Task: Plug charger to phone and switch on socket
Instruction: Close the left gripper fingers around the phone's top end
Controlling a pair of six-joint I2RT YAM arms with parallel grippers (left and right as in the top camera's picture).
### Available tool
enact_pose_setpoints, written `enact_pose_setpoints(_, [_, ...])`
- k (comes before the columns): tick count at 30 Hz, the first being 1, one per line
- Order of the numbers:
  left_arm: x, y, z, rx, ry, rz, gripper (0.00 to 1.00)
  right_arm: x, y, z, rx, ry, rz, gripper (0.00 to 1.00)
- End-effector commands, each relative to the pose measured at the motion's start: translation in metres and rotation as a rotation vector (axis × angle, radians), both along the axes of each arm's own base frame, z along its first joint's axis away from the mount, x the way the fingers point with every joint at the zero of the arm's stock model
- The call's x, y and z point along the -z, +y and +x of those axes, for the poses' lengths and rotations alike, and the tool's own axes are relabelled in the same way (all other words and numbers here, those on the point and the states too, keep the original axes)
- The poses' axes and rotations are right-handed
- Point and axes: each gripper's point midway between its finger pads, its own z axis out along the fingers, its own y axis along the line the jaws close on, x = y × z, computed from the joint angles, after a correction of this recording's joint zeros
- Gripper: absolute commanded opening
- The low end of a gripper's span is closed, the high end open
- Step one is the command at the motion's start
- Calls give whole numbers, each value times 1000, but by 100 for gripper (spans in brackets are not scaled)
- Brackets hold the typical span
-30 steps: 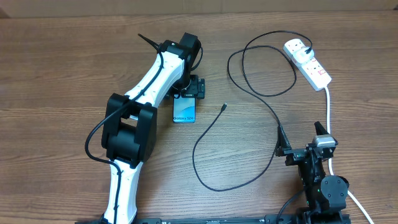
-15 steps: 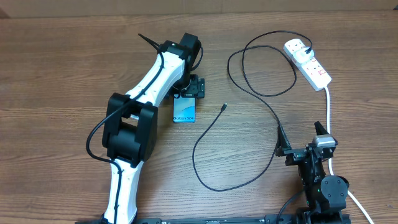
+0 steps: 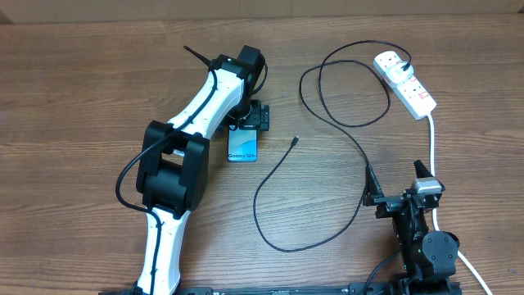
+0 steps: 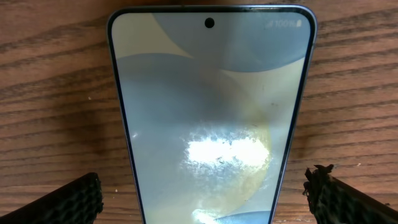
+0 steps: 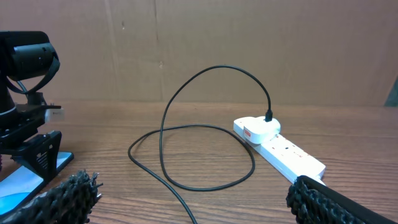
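**Q:** How is the phone (image 3: 243, 148) placed relative to the left fingers (image 4: 76, 200)?

**A:** The phone is laid flat on the table (image 3: 82, 98), screen up. It is straddled by the left fingers, which are spread wide, one on each long side, with nothing held. In the left wrist view its long axis is seen to run straight away from the fingers, with the camera hole at the far end.

**Q:** On what relation is the coming move judged to turn?

**A:** The connector tip (image 3: 294, 141) of the charger (image 3: 270, 176) is found on the table to the right of the phone, near it but apart. From there the cable is looped off toward the white plug (image 3: 389, 61), which is seated in the socket (image 3: 409, 86) at the far right. The tip is judged nearer to the left fingers than to the right fingers (image 3: 370, 190). The right fingers are likewise spread wide and empty; they are kept raised at the near right, just beside the white cord (image 3: 432, 139) and well apart from the socket. Which short edge of the phone carries the port cannot be told.

**Q:** How many of each thing are counted?

**A:** One phone, one charger and one socket with one plug are counted, and two arms.
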Motion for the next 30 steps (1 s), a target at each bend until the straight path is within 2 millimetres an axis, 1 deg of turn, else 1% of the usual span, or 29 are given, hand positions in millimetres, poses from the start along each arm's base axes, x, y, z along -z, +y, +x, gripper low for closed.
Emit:
enact_pose_setpoints(1, [10, 2, 0, 21, 13, 20, 100, 1, -1, 0, 5, -8, -4, 100])
enact_pose_setpoints(30, [10, 2, 2, 19, 3, 16, 100, 1, -1, 0, 6, -8, -4, 100])
